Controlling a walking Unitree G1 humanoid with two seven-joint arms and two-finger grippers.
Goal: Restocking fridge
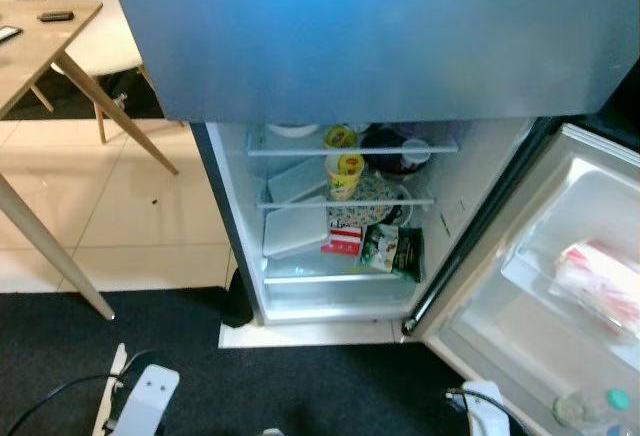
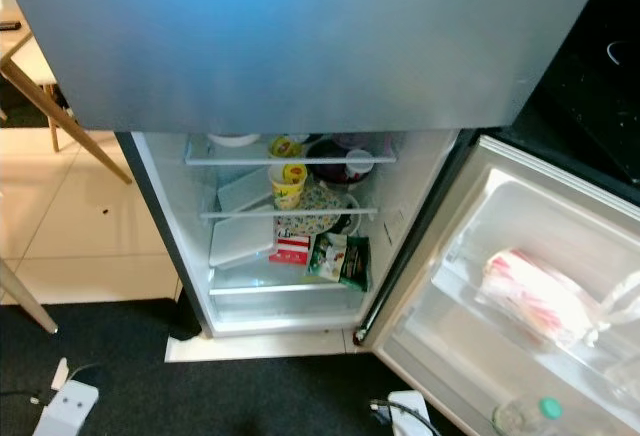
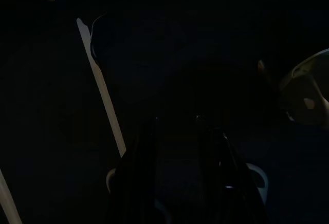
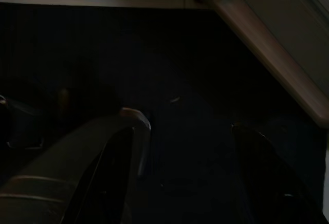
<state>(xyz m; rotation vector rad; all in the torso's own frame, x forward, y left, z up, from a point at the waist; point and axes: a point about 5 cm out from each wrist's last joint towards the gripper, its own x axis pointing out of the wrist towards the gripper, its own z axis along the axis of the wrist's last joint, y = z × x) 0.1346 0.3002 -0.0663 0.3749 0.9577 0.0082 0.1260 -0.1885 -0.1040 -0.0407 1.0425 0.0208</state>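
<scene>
The fridge (image 1: 238, 256) stands in front of me with its lower door (image 1: 520, 336) swung open to the right. On its shelves I see two yellow tubs (image 1: 344, 174), a dark bowl (image 1: 390, 151), a patterned plate (image 1: 378, 204), flat white containers (image 1: 296, 228), a red-and-white carton (image 1: 345, 239) and a green packet (image 1: 392, 250). A red-and-white wrapped package (image 1: 598, 284) lies in the door shelf, and a bottle (image 1: 590, 408) stands lower in the door. Both arms hang low over the dark floor. The left gripper (image 3: 176, 118) and right gripper (image 4: 185, 126) are open and hold nothing.
The closed grey freezer door (image 1: 380, 36) juts out above the open compartment. A wooden table (image 1: 40, 46) and a white chair (image 1: 95, 16) stand at the left on pale tiles. A long pale strip lies on the dark carpet near my left arm.
</scene>
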